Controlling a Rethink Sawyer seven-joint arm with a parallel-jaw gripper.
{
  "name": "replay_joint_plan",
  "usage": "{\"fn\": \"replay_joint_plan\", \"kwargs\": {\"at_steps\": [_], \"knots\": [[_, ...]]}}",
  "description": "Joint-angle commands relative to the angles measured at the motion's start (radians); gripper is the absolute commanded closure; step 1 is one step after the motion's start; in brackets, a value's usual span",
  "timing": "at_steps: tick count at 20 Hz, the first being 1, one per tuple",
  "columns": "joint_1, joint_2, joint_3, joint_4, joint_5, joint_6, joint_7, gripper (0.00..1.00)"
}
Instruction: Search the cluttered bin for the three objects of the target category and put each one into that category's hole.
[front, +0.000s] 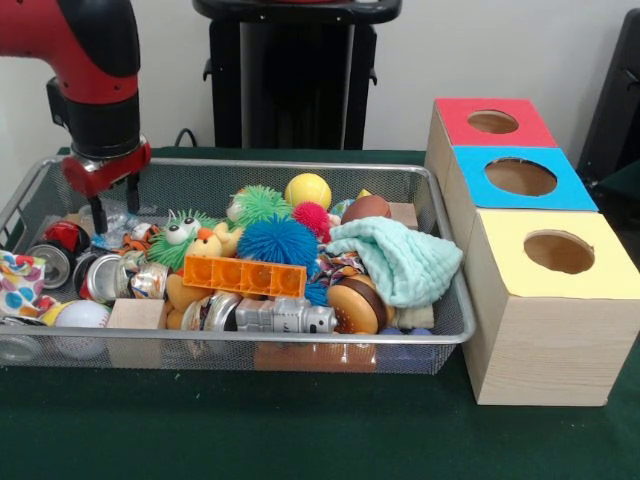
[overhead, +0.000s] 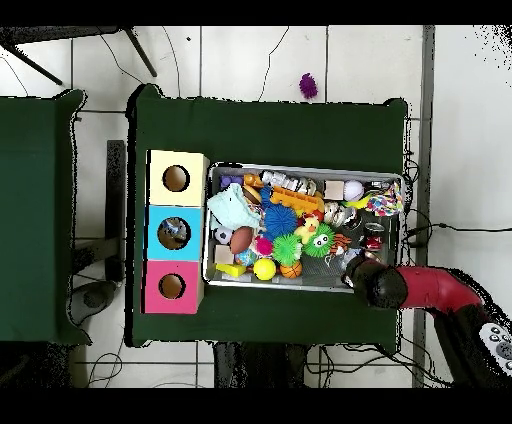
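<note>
Pincer (front: 115, 200) over far corner of wire bin (front: 300, 168), fingers fully apart, holding nothing, above crumpled clear plastic.

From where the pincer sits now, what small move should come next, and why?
Probably a short descent. The pincer hangs open and empty just inside the far corner of the wire-mesh bin, opposite the three boxes. Crumpled clear plastic lies right beneath its tips, so lowering a little would bring it within reach.
</note>
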Motion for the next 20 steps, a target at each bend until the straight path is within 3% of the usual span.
{"fn": "replay_joint_plan", "kwargs": {"at_steps": [1,5,8,17,20], "knots": [[0.023,0.446,-0.033,-0.208,-0.179,-0.046,-0.067,0.0],[0.05,0.442,-0.063,-0.22,-0.192,-0.082,0.018,0.0],[0.053,0.438,-0.063,-0.219,-0.201,-0.081,0.007,0.0],[0.06,0.443,-0.058,-0.229,-0.258,-0.084,-0.046,0.0],[0.022,0.46,-0.021,-0.227,-0.277,-0.074,-0.154,0.0]]}}
